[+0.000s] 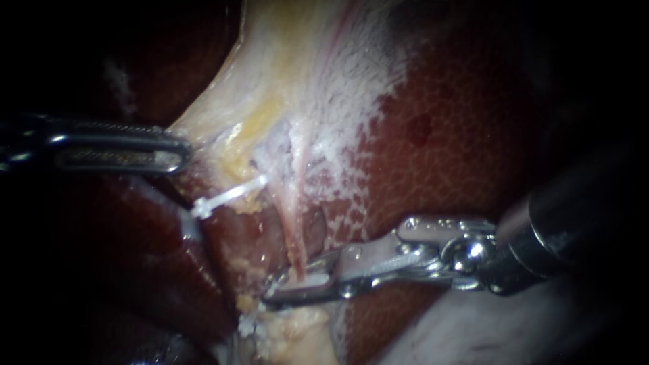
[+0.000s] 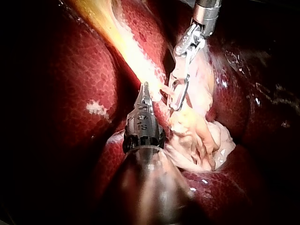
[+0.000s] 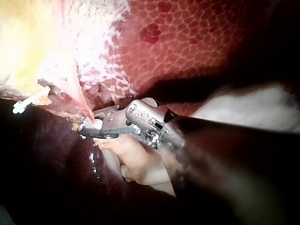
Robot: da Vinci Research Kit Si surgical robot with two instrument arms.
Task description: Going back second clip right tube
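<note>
Right tube (image 1: 292, 233) inside right instrument's (image 1: 280, 289) parted jaws, left instrument (image 1: 181, 153) pinching tissue (image 1: 209, 122), white clip (image 1: 226, 195) clearest by endoscope

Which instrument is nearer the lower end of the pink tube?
Right. My right instrument has its jaws open at the lower end of the pink tube. My left instrument grips pale tissue off to the side, beyond the white clip.

Surgical lab, exposed liver (image 1: 466, 135), white clip (image 1: 226, 196)
</note>
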